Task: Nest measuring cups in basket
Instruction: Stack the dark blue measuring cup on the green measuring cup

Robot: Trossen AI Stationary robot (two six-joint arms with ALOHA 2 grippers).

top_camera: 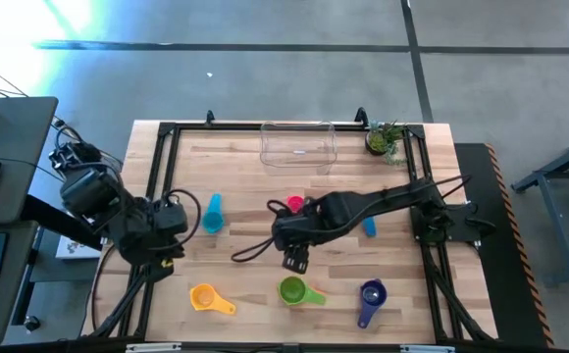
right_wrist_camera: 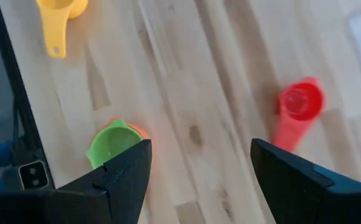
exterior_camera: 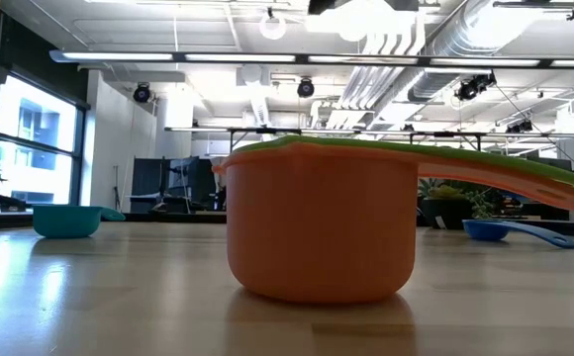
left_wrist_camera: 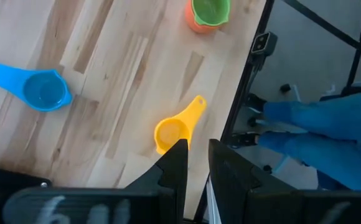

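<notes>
Green cup [top_camera: 292, 290] nested inside orange cup, handle pointing toward purple cup [top_camera: 371, 293]. Right gripper [top_camera: 296, 261] spread wide above; left gripper [top_camera: 172, 263] nearly pressed together.

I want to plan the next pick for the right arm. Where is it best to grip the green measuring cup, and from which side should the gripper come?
Grip the green measuring cup by its bowl rim, coming straight down from above. It stands upright, mouth up, with free table around it. The open right gripper hangs just above it. The flat handle is probably harder to pinch.
</notes>
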